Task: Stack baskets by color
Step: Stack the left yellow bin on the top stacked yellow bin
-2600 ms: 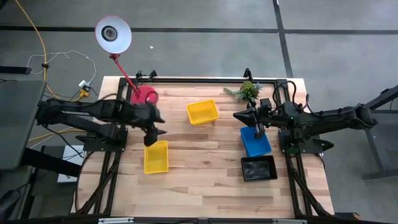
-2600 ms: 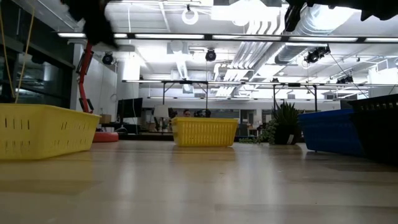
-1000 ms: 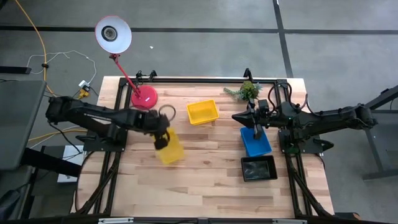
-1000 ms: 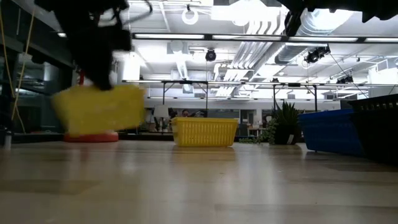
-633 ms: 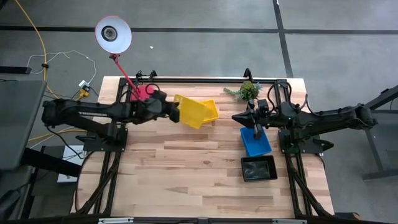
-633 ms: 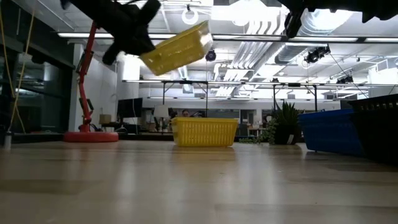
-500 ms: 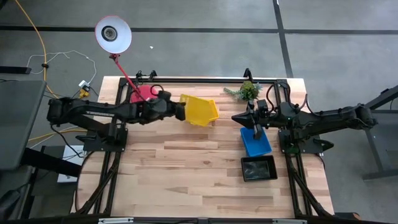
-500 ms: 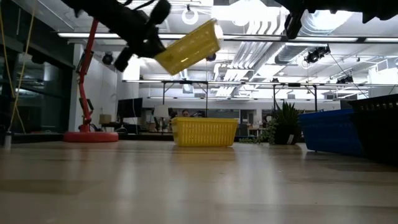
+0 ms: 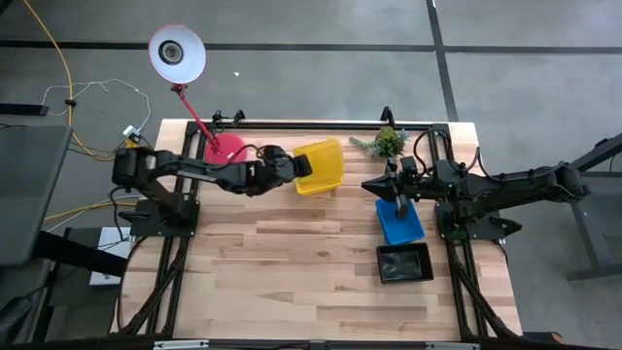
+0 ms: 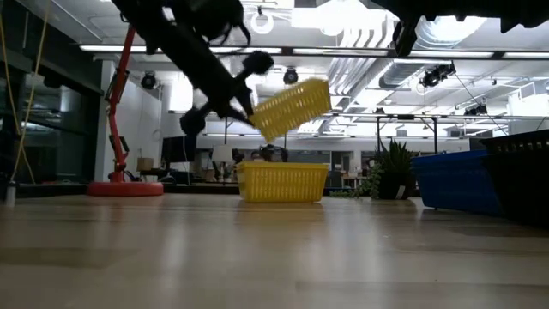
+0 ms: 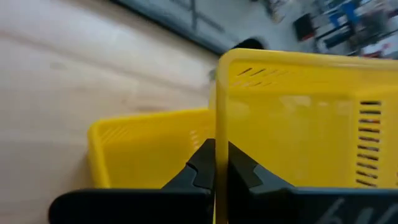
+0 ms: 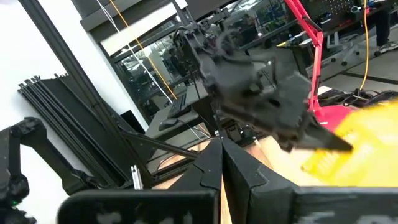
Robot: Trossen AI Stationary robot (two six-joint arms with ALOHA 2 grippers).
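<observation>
Carried across from the table's left side, 1 yellow basket (image 9: pixel 322 161) now hangs tilted in the air, directly over the second yellow basket (image 10: pixel 282 182) resting on the table. Left gripper (image 9: pixel 293 169) pinches the raised basket's rim, fingers pressed together on its wall. Right gripper (image 9: pixel 403 202), fingers pressed together and empty, hovers above the blue basket (image 9: pixel 399 224); just beyond lies the black basket (image 9: pixel 404 262).
</observation>
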